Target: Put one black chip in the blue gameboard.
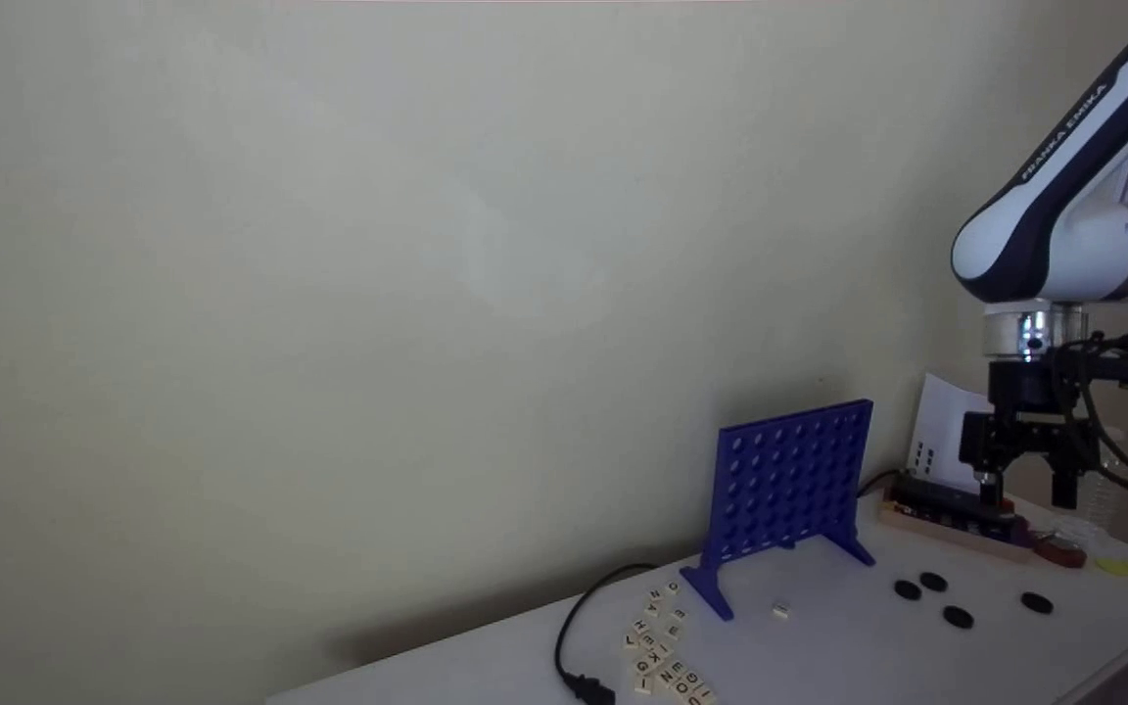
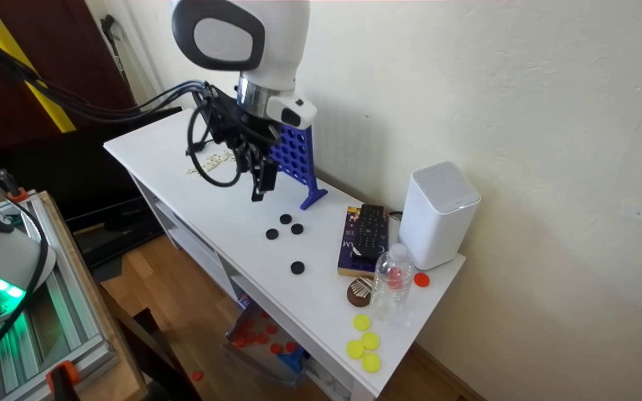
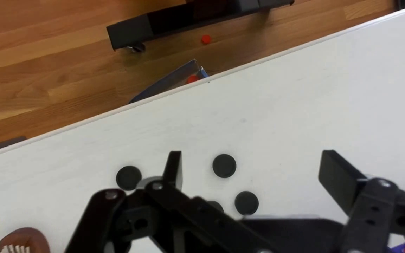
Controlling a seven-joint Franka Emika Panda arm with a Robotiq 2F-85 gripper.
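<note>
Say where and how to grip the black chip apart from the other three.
That black chip is probably best gripped by opposite sides of its rim, from straight above: it's a thin disc lying flat on the white table.

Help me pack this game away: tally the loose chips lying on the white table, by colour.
Black chips: 4
Yellow chips: 4
Red chip: 1 in clear view
Total: 9, leaving out a red shape seen through the bottle, too unclear to count.

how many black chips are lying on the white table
4: three black chips clustered near the blue gameboard, and a fourth apart, nearer the yellow chips. Others could be hidden.
</note>
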